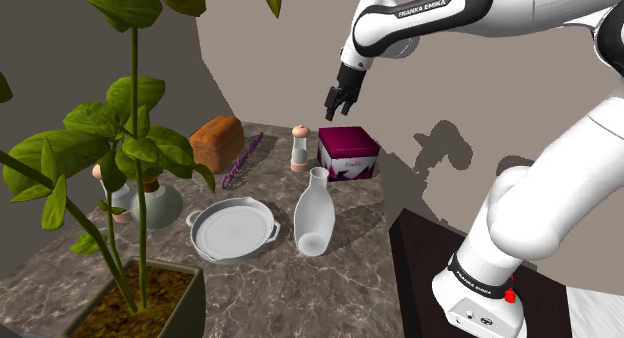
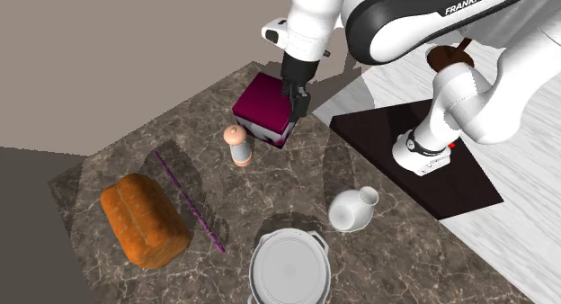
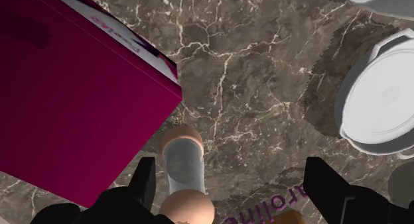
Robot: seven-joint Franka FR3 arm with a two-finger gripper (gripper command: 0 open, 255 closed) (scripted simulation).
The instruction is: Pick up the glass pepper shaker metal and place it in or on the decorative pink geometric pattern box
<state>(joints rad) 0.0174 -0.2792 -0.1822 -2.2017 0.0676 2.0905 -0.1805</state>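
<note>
One arm (image 1: 440,11) outstretched, gripper (image 1: 338,110) spread, hovering above pepper shaker (image 1: 299,148)

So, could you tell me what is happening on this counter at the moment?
A white Franka arm is going after the pepper shaker with a pale body and peach-coloured ends, which stands upright on the dark marbled counter beside the magenta box with white patterned sides. Its black pincer hangs in the air above the two, fingers apart and holding nothing. In the wrist view the shaker lies close by one finger, not clasped. Nothing is on the box yet.
</note>
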